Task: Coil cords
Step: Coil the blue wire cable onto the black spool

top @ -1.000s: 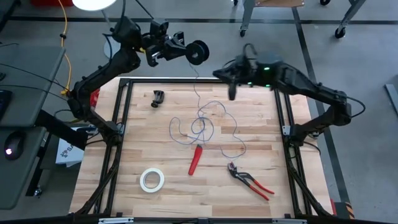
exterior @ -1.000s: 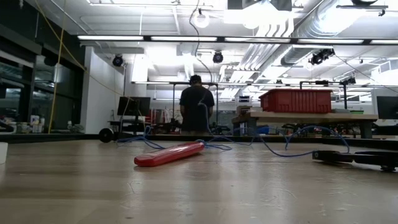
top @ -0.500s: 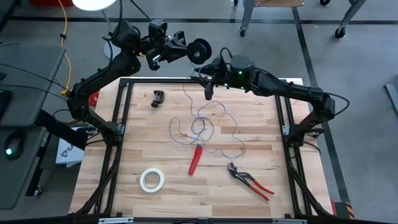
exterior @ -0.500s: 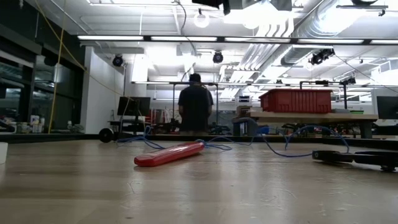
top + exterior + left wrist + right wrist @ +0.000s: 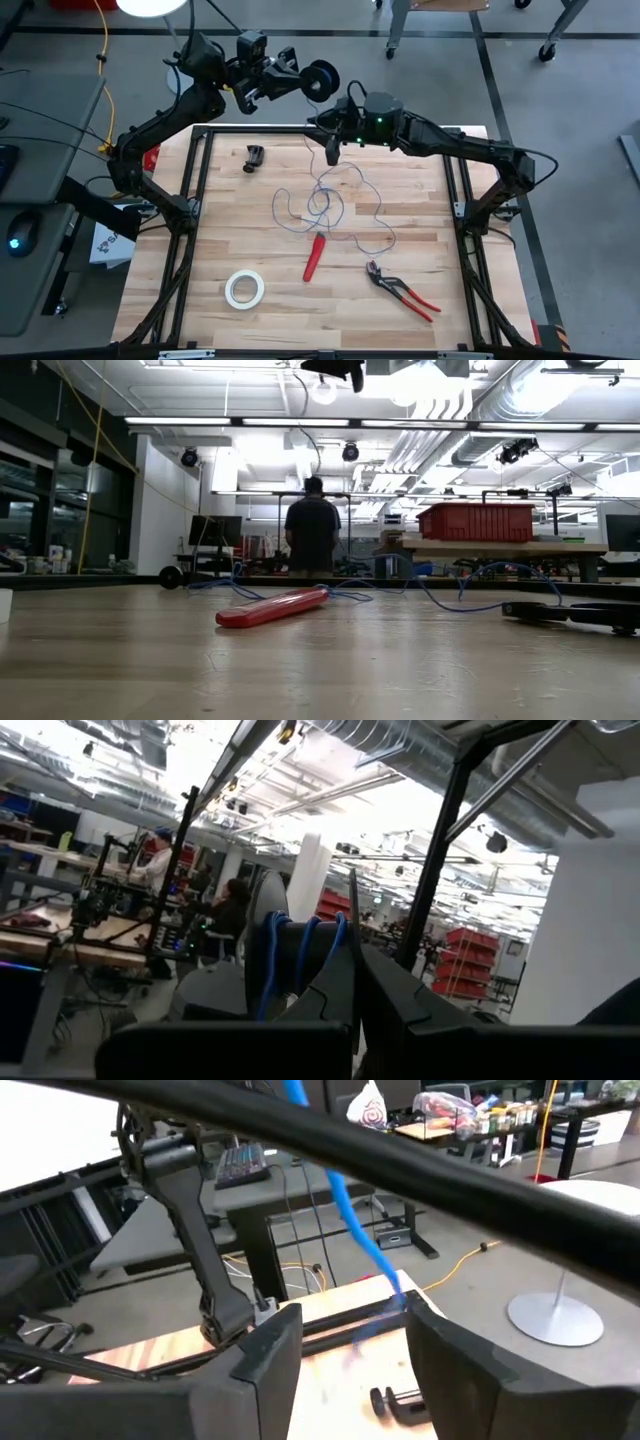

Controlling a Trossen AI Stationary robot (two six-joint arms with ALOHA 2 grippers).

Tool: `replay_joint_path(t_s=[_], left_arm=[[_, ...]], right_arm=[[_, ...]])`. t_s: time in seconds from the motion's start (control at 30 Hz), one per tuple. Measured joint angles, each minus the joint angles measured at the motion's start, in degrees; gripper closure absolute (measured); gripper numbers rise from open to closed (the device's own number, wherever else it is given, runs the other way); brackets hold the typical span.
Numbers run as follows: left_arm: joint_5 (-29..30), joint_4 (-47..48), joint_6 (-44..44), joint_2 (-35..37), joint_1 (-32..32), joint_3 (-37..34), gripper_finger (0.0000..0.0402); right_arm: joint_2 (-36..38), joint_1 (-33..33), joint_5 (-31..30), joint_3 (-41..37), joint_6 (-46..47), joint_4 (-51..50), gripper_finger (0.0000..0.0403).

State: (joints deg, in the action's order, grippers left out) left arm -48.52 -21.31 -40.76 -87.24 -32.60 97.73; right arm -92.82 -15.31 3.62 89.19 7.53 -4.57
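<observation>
On my left, past the table's far edge, my left gripper (image 5: 296, 82) is raised and clamped shut on the small black spool (image 5: 320, 78); in my left wrist view the spool (image 5: 300, 960) sits right ahead of my fingers, with a few turns of blue wire wound round it; from the spool the thin blue-violet wire (image 5: 330, 205) drops toward the wooden table (image 5: 220, 230) and spreads in loose, overlapping loops across the middle of the boards. Near the far left part of the table lies a small black clamp (image 5: 255, 157); toward the near left lies a white tape roll (image 5: 244, 289), well apart from the wire; a red-handled tool (image 5: 315, 255) lies just beside the nearest loops, and in the low view it (image 5: 272, 607) lies flat on the boards with the blue strands (image 5: 450, 595) trailing behind it and a person (image 5: 313, 530) standing with their back turned in the room beyond. To the right of the spool my right gripper (image 5: 334, 146) hangs above the far middle of the table, pointing nearly level, its fingers standing wide apart; in my right wrist view the wire (image 5: 365, 1245) runs slantwise down between my two fingers (image 5: 265, 1355), and I cannot tell whether it touches either one. Nearer and to the right, a pair of red-handled pliers (image 5: 400, 290) lies on the boards, apart from the loops.
</observation>
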Motion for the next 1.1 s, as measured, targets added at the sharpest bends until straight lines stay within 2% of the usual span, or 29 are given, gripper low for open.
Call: replay_joint_path(t_s=[0.27,0.73,0.93,1.1], left_arm=[[1.1,0.7,1.9,0.0,0.0,0.0,0.0401],[1.2,0.5,2.0,0.0,0.0,0.0,0.0401],[1.2,0.5,3.4,0.0,-0.4,0.0,0.0401],[-0.1,0.7,3.5,0.2,-3.5,0.0,0.0401]], right_arm=[[-1.3,0.5,0.0,0.0,0.5,4.1,0.0302],[-1.4,0.5,-1.0,0.0,1.5,3.5,0.0325],[-1.4,0.6,1.4,0.0,1.5,2.2,0.0394],[0.6,0.7,2.5,0.0,2.7,-2.5,0.0400]])
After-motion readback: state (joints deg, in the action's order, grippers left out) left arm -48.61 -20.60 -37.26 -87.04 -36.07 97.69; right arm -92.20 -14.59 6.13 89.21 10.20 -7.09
